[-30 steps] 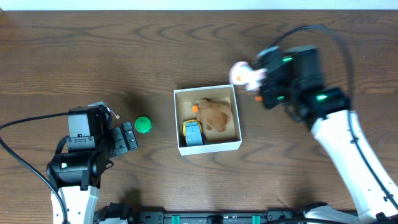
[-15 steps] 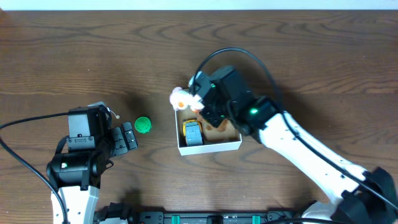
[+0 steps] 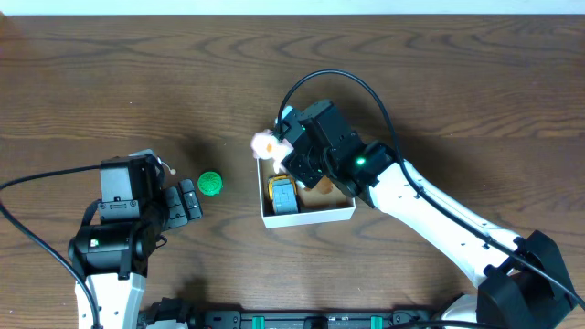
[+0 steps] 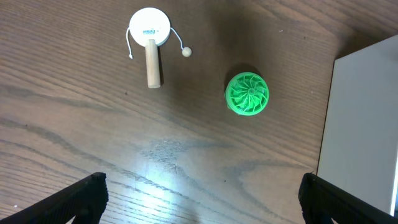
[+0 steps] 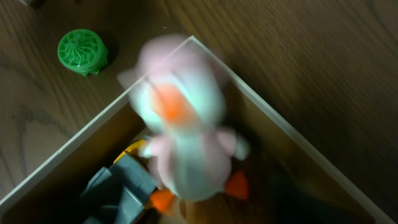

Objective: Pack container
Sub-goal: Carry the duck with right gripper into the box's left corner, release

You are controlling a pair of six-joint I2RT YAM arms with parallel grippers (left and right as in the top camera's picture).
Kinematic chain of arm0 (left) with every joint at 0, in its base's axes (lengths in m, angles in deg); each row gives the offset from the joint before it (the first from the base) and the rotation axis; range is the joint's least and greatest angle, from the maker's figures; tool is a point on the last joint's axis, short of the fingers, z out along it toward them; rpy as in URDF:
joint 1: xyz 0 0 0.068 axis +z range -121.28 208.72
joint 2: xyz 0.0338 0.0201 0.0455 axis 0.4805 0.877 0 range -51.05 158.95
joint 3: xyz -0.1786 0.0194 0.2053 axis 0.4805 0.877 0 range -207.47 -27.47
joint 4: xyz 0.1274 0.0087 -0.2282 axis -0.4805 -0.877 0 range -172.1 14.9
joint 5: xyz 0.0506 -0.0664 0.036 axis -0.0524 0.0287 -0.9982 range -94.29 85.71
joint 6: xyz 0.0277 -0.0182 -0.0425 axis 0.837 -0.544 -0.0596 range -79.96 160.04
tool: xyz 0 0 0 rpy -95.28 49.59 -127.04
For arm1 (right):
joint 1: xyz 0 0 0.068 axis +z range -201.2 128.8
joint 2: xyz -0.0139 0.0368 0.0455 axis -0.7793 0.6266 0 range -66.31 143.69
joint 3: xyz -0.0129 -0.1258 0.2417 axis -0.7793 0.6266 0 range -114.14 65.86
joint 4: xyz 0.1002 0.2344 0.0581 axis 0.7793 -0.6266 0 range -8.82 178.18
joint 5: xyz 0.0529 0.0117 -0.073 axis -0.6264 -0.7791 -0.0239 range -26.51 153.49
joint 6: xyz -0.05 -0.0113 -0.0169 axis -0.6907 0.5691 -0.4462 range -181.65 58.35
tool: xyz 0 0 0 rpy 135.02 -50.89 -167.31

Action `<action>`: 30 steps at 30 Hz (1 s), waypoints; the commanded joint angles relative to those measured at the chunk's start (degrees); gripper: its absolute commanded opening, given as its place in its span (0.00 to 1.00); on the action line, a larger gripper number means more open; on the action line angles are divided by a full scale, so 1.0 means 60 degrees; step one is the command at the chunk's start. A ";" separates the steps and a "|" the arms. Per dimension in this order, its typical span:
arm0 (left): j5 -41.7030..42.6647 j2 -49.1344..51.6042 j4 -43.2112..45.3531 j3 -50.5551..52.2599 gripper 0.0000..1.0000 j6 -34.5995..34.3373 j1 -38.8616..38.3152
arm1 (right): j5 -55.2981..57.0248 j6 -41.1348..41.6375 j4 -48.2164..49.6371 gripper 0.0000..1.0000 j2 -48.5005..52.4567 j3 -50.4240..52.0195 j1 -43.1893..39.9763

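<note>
1. While your left arm has not stirred, your right gripper [image 3: 275, 146] has swung from the far right of the container [image 3: 311, 217] across to its far-left corner.
2. It looks to be letting go of the pale duck toy [image 3: 265, 143], though the wrist view is blurred and the toy hides the fingers.
3. The duck hangs over the corner rim, partly outside the container at mid-table, so I judge it should come right and nearer.
4. The yellow-and-grey toy [image 3: 283, 194] already lies inside, near left.
5. The green disc [image 3: 211, 184] waits left of the container, just beside your left gripper [image 3: 189, 203], fingers apart.
</note>
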 commanded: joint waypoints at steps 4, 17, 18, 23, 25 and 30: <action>-0.0040 0.0011 -0.0029 -0.0149 0.98 -0.0091 0.0040 | 0.0062 0.0109 0.0036 0.99 0.0022 -0.0098 0.0062; -0.0040 0.0011 -0.0029 -0.0149 0.98 -0.0095 0.0040 | 0.0062 0.0474 0.0510 0.01 0.0022 -0.0098 0.0062; -0.0040 0.0011 -0.0029 -0.0149 0.98 -0.0095 0.0040 | 0.0062 0.0474 0.0557 0.01 0.0022 -0.0098 0.0062; -0.0040 0.0011 -0.0029 -0.0149 0.98 -0.0095 0.0040 | 0.0055 0.0474 0.0616 0.01 0.0146 -0.0098 0.0069; -0.0040 0.0011 -0.0029 -0.0149 0.98 -0.0095 0.0040 | -0.0033 0.0470 0.0630 0.01 0.0328 -0.0098 0.0131; -0.0040 0.0011 -0.0025 -0.0149 0.98 -0.0095 0.0040 | -0.0346 0.0474 0.0794 0.01 0.0958 -0.0098 0.0408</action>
